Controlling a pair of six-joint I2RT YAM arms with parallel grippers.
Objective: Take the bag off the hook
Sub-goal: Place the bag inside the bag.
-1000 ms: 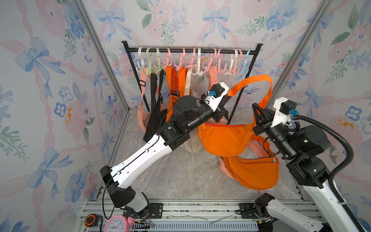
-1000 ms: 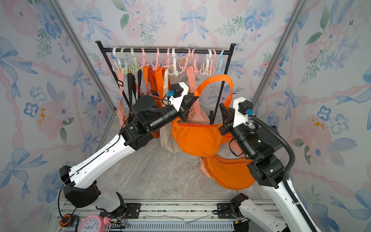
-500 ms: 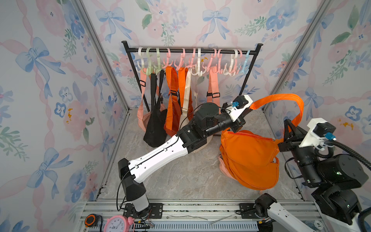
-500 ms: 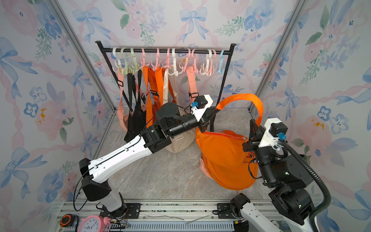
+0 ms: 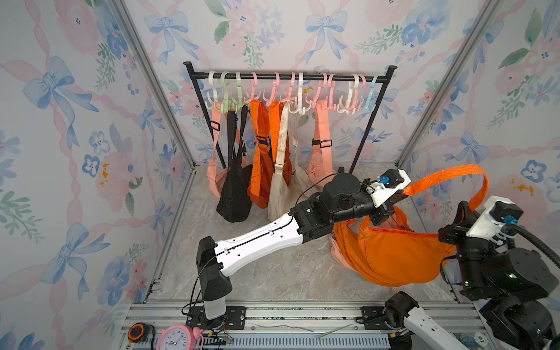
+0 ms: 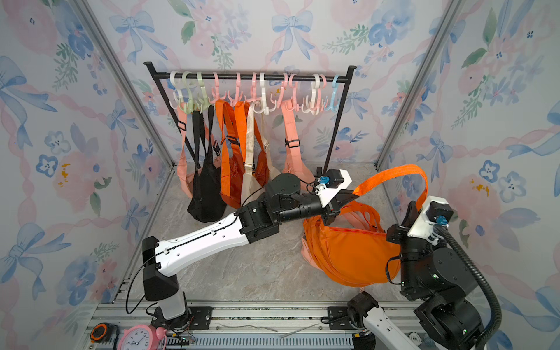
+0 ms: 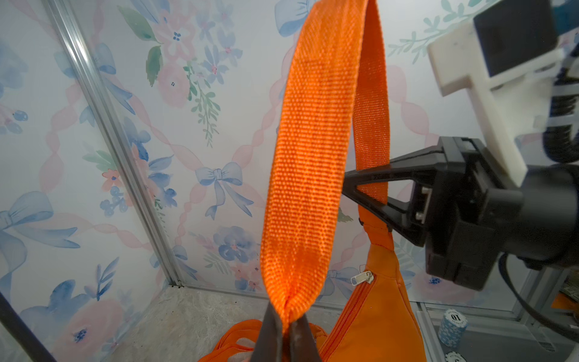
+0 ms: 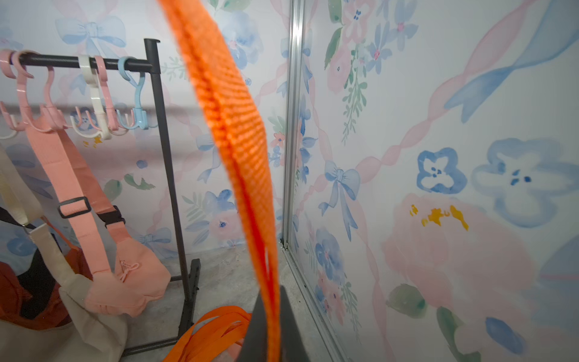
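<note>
The orange bag (image 5: pixel 400 245) (image 6: pixel 351 248) hangs free of the rack's hooks (image 5: pixel 348 103), low at the right of the cell. Its orange strap (image 5: pixel 448 172) (image 7: pixel 310 156) arches between both grippers. My left gripper (image 5: pixel 404 194) (image 7: pixel 283 316) is shut on one end of the strap. My right gripper (image 5: pixel 465 210) (image 8: pixel 271 301) is shut on the strap's other side, near the bag's zipper end (image 7: pixel 362 277). Both top views show the bag just above a pile of bags on the floor.
A black rack (image 5: pixel 288 77) at the back carries several plastic hooks with pink, black, orange and cream bags (image 5: pixel 260 163) hanging from them. Orange and pink bags (image 5: pixel 338 256) lie piled on the floor at the right. Wallpapered walls close in on three sides. A pink clock (image 5: pixel 175 338) sits at the front rail.
Both arms have swung right and down with the orange bag, carrying it away from the rack to above the floor pile. The strap stays pinched in both grippers.
</note>
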